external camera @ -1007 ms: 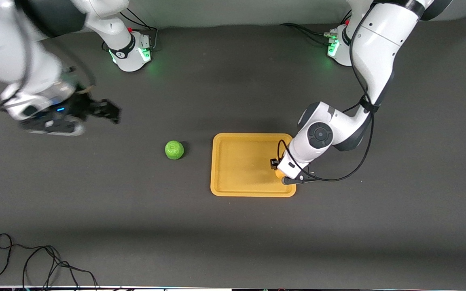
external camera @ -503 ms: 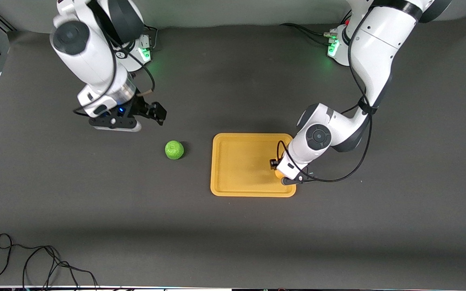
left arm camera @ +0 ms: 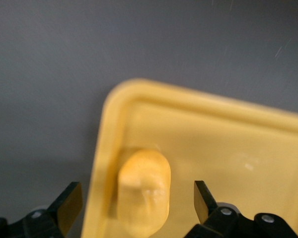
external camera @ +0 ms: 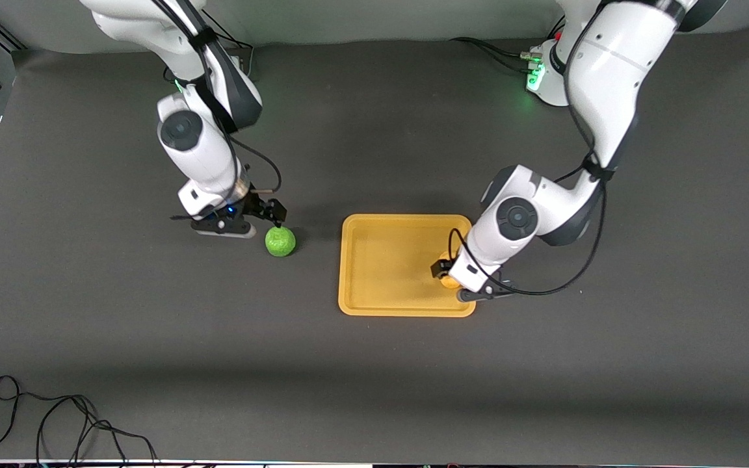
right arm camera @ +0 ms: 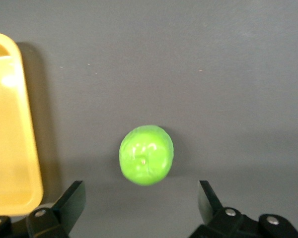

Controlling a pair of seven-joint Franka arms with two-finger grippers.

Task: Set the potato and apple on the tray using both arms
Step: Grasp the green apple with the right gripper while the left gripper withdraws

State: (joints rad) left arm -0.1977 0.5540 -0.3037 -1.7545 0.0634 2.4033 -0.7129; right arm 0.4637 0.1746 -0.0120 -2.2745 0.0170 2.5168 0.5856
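The potato (external camera: 448, 281) is a yellow-tan oval lump with a slightly uneven, matte skin. It lies in the tray (external camera: 381, 260), by the middle of its right side, lower right of centre in the front view, close against the rim at the left arm's end; most of it is covered there by the arm's wrist. In the left wrist view the potato (left arm camera: 144, 191) rests on the tray floor just beside the rim (left arm camera: 111, 114).

The apple (external camera: 280, 240) is a bright green ball with a mottled, faintly wrinkled surface and glossy highlights. It sits on the table (external camera: 374, 377), left of centre in the front view, apart from the tray and toward the right arm's end. In the right wrist view the apple (right arm camera: 146, 154) shows centre frame, with the tray edge (right arm camera: 25, 163) at that frame's left margin.

The tray is flat, rectangular orange-yellow plastic with rounded corners and a low raised rim. It holds the potato only.

The left gripper (left arm camera: 134, 201) is over the tray's right side, its fingers spread to either side of the potato and clear of it. The right gripper (right arm camera: 139, 201) is well above the apple, fingers (right arm camera: 72, 201) spread wide and not touching it. In the front view this gripper (external camera: 264, 214) appears directly above the apple.

The table covering is dark grey and matte. A black cable (external camera: 56, 422) lies looped at the lower left of the front view.
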